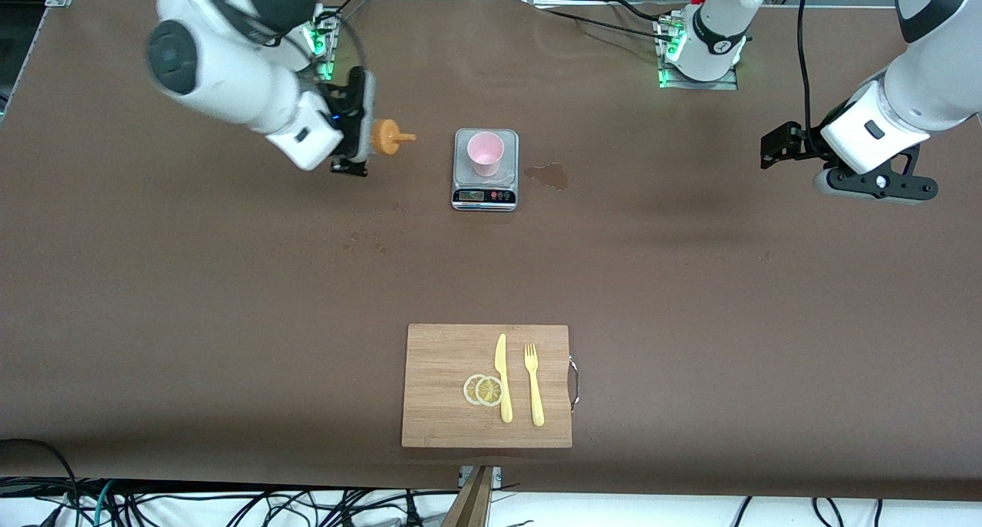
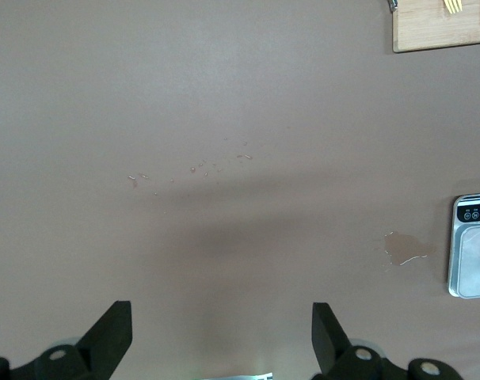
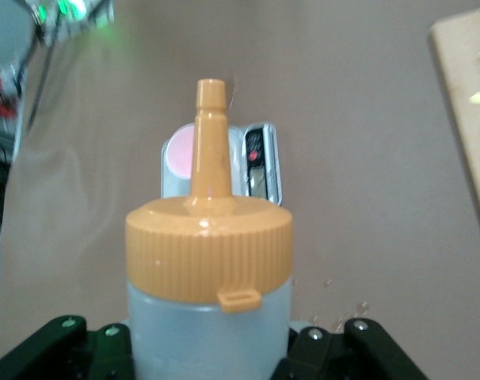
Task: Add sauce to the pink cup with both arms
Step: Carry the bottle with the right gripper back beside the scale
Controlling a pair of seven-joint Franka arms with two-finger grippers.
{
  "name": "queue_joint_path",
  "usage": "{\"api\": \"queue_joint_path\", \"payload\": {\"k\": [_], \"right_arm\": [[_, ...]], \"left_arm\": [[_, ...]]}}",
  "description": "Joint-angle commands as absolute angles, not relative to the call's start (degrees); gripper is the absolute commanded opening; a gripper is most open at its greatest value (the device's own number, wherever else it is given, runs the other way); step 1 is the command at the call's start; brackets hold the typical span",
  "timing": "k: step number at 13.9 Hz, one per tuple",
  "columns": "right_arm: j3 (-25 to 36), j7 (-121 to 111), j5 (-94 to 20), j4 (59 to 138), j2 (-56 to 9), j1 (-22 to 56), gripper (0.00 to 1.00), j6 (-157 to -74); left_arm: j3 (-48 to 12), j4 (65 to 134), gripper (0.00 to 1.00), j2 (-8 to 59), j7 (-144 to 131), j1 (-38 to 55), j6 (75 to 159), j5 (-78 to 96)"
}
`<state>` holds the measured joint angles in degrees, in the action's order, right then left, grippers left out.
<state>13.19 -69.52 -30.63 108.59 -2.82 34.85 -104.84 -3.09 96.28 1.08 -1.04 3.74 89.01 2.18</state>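
While the right gripper's (image 1: 354,120) fingers (image 3: 62,336) pinch the translucent body of the sauce bottle (image 3: 210,297), the bottle lies on its side in the air over bare table (image 1: 230,281), with its orange nozzle (image 1: 404,136) aimed toward the pink cup (image 1: 486,153). The grip sits low on the body, below the ribbed cap. The nozzle tip is clear of the cup; a stretch of table shows between them in the front view.

The pink cup stands upright on a small kitchen scale (image 1: 485,194) near the middle of the table, between the two arms' bases. A wet patch (image 1: 549,175) lies on the table just beside the scale, toward the left arm's end.

The left gripper (image 1: 775,147) hangs over bare table toward its own end, well apart from the cup, its fingers (image 2: 109,332) spread wide and holding nothing; that arm waits.

By my reading, the step in hand is carrying the bottle back from the cup to set it down; pouring is over. The next move calls for turning the bottle upright, setting it down on the table at the right arm's side, and letting go.

A cutting board (image 1: 445,427) with a knife (image 1: 502,377), a fork (image 1: 533,385) and lemon slices (image 1: 483,390) lies nearer the front camera, not involved.
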Motion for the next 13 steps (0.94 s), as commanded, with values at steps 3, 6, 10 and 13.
{"api": "queue_joint_path", "payload": {"k": [3,6,10,13], "right_arm": [[15.0,-89.2,-48.7,109.2,-4.1,23.6,0.00,-103.2],[18.4,-104.3,-59.1,109.2,-9.4,19.5,0.00,-97.8],[20.8,-123.3,-69.2,109.0,-19.4,14.2,0.00,-89.0],[20.8,-132.3,-76.4,108.9,-27.5,12.6,0.00,-83.5]], "left_arm": [[-3.0,96.2,1.00,0.9,-0.4,3.5,88.5,3.4],[-2.8,96.2,1.00,1.0,0.0,3.4,88.6,3.3],[-2.8,96.3,1.00,1.0,0.1,2.8,88.6,3.3],[-2.9,96.5,1.00,1.0,-0.1,2.7,88.5,3.4]]}}
